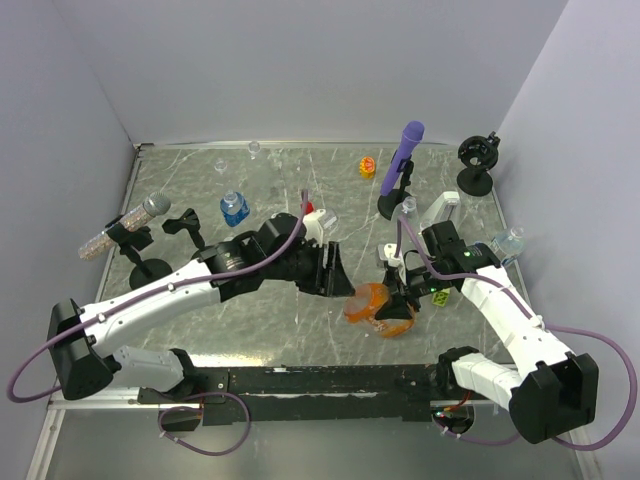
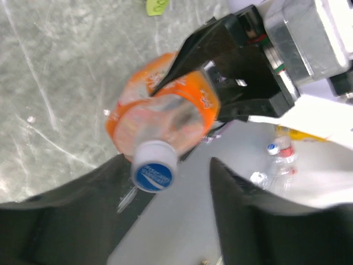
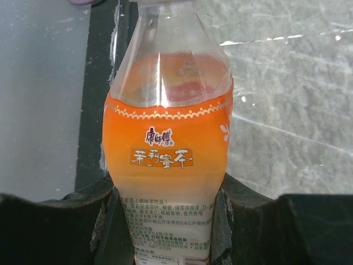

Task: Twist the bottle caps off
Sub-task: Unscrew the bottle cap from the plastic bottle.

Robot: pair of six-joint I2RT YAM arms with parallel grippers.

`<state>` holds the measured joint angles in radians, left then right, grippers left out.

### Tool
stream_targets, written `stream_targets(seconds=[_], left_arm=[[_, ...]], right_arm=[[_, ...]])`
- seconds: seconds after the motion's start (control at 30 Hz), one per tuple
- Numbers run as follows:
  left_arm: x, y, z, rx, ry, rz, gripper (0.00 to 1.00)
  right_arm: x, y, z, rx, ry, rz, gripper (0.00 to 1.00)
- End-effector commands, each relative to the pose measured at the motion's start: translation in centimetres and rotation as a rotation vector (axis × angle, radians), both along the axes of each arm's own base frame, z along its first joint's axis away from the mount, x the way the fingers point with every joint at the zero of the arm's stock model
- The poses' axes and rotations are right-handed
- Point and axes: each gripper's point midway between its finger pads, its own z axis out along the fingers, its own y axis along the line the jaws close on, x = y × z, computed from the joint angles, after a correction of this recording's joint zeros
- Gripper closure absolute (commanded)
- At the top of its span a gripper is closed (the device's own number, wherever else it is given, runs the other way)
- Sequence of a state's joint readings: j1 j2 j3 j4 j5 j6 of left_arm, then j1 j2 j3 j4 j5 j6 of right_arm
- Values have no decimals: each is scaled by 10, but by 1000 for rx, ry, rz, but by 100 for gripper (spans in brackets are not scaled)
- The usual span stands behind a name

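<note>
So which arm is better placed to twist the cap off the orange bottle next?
Left, most likely. The left end effector sits open around the cap, while the right end effector is clamped on the orange bottle, steadying it.

Orange bottle [image 3: 165, 165] tilted sideways, w/ blue/white cap [image 2: 153, 167] on.

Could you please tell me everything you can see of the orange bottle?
The orange bottle is clear plastic, with an orange label bearing printed characters below a clear shoulder. Its cap, white-sided with a blue top, is on. It is held sideways, clamped on its lower body by the right pincer, its neck pointing into the open left pincer.
</note>
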<state>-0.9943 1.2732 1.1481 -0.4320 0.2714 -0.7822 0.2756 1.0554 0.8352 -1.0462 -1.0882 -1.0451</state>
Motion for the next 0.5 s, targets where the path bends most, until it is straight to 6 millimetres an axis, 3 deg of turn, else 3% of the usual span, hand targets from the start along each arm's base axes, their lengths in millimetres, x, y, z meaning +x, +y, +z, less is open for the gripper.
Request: stream_targets(seconds=[0.0, 0.13, 0.3, 0.47], left_arm=[[-4, -2, 41, -99, 7, 44, 25], [-1, 9, 52, -118, -64, 61, 13], [-3, 24, 70, -172, -187, 30, 12], [-23, 37, 85, -264, -389, -129, 12]], right_arm=[[5, 7, 8, 54, -72, 36, 80], [5, 8, 9, 58, -72, 37, 80], [5, 7, 8, 55, -73, 36, 80], [5, 7, 9, 56, -74, 37, 80]])
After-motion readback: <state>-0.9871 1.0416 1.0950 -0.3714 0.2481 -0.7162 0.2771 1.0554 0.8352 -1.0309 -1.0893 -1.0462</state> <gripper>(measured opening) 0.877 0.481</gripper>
